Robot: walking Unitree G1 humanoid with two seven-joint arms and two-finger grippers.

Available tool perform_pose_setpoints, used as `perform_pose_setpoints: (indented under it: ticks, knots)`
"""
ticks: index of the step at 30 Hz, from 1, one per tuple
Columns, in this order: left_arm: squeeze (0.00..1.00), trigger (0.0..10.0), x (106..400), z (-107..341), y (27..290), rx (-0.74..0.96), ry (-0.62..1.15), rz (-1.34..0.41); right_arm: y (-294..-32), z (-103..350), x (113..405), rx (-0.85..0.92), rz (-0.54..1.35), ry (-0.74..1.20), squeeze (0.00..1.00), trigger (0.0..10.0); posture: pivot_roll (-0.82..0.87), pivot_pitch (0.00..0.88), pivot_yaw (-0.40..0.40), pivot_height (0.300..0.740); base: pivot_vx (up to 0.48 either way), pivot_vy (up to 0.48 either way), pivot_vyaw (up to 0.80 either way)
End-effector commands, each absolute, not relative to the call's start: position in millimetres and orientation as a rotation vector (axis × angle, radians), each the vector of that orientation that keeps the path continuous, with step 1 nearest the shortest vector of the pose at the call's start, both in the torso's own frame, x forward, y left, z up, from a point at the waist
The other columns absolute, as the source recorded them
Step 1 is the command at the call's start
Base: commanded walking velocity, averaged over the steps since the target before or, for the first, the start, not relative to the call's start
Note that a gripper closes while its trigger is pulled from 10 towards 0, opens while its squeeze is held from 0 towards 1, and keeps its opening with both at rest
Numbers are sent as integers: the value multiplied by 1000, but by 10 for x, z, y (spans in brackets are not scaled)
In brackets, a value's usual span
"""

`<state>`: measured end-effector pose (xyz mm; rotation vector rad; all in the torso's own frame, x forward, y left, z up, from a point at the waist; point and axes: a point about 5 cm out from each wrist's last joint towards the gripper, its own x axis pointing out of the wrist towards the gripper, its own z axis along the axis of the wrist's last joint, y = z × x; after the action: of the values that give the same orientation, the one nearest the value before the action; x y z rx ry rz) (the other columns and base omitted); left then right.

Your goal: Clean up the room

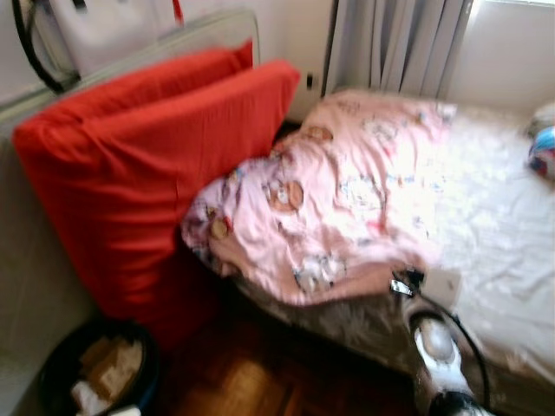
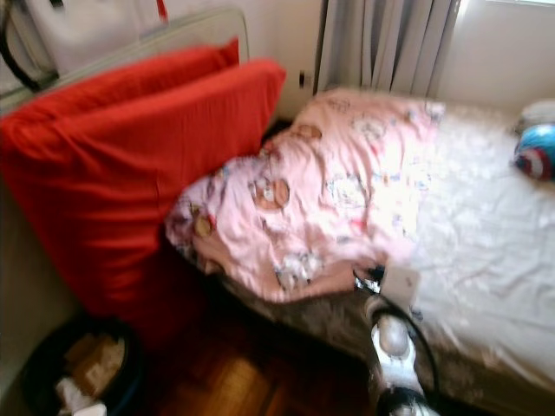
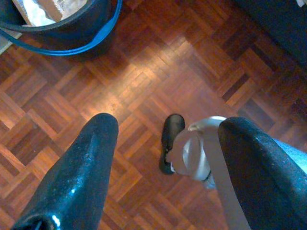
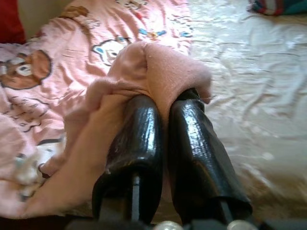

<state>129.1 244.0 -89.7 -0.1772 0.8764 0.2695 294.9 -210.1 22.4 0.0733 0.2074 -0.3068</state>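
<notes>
A pink cartoon-print blanket (image 1: 338,191) lies crumpled across the head half of the bed, over a white sheet (image 1: 499,225). My right gripper (image 1: 404,282) reaches in from the lower right to the blanket's near edge. In the right wrist view its black fingers (image 4: 139,129) are pressed together on a raised fold of the pink blanket (image 4: 158,67). My left gripper (image 3: 168,124) hangs over the parquet floor (image 3: 144,62), its fingers wide apart with nothing between them.
Two big red cushions (image 1: 147,165) lean against the headboard at the left. A dark bucket (image 1: 95,368) with paper scraps stands on the floor below them. A blue and red ball (image 2: 536,149) lies at the far right of the bed. Grey curtains (image 1: 390,43) hang behind.
</notes>
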Motion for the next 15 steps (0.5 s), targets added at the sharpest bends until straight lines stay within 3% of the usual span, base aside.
perform_pose_setpoints:
  ticks: [1, 9, 15]
  knots:
    - [0, 10000, 1294, -887, 2479, -162, 879, 273, -2030, 210, 2968, 90, -285, 224, 0, 10000, 4, 33, -8, 740, 0, 0, 0]
    - [0, 10000, 1297, -887, 2477, -156, 882, 266, -2022, 65, 2892, 92, -292, 333, 0, 10000, 3, 33, -9, 740, 0, 0, 0]
    - [0, 10000, 1301, -885, 2476, -152, 881, 262, -2020, -180, 2718, 122, -294, 518, 0, 10000, 5, 33, -9, 740, 0, 0, 0]
